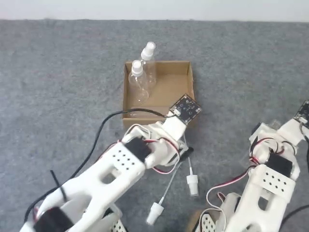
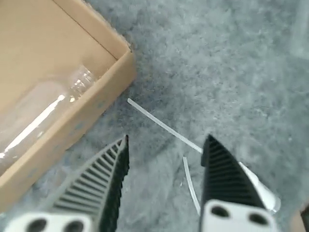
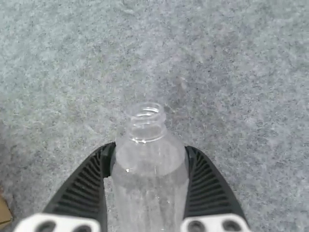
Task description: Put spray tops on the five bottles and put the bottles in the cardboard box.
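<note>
Clamping capless bottle [image 3: 145,128] in right pincer [image 3: 149,149] | left pincer [image 2: 168,139] spread over tube [image 2: 161,124]

Two capped bottles [image 1: 138,79], clear with white spray tops, are stood upright in the open cardboard box [image 1: 171,89]. A flat bottle [image 2: 43,116] is laid inside by its near wall. Two loose spray tops [image 1: 192,183] with thin tubes are laid on the grey table [image 1: 58,72] just beside the box. An uncapped bottle [image 3: 147,164] is clamped in the right tool [image 3: 149,146].

We see our left hand [image 1: 185,147] over the grey counter [image 1: 58,87]. Just beyond it sits the cardboard box [image 1: 169,87] with two capped bottles [image 1: 138,79] standing inside. Two spray tops [image 1: 192,183] lie close behind the hand.
</note>
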You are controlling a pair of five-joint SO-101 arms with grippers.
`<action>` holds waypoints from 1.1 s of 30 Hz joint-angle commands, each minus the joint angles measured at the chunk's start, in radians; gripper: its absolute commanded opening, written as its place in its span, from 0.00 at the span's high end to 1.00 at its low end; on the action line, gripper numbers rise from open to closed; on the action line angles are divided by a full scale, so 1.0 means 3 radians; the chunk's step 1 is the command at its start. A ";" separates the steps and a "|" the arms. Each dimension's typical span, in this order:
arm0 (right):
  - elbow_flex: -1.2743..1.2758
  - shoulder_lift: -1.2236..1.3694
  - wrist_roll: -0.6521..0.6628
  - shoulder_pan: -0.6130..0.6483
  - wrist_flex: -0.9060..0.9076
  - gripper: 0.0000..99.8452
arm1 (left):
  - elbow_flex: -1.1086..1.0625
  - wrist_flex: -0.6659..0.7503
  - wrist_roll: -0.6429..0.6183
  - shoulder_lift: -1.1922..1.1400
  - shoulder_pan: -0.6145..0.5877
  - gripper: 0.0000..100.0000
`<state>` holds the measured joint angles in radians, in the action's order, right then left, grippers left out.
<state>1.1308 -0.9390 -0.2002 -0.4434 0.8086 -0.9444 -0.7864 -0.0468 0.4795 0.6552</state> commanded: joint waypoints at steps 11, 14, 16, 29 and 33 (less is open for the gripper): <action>-0.0026 -0.0115 -0.0026 -0.0028 -0.0064 0.99 | 0.0233 0.0460 -0.0026 -0.0419 0.0327 0.82; -0.0020 -0.0110 -0.0026 -0.0028 -0.0064 0.99 | 0.0340 0.0445 -0.0010 -0.0629 0.0327 0.82; -0.0020 -0.0100 -0.0026 -0.0028 -0.0064 0.99 | 0.0448 0.0425 -0.0005 -0.0823 0.0322 0.82; 0.0066 -0.0125 -0.0015 -0.0028 -0.0156 0.99 | 0.1389 -0.0476 0.0000 -0.1785 0.0312 0.89; 0.0066 -0.0125 -0.0015 -0.0028 -0.0156 0.99 | 0.1435 -0.0731 -0.0020 -0.1816 0.0302 0.89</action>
<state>1.1661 -0.9390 -0.2002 -0.4434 0.7871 -0.5792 -0.9306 -0.0468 -0.0790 0.7503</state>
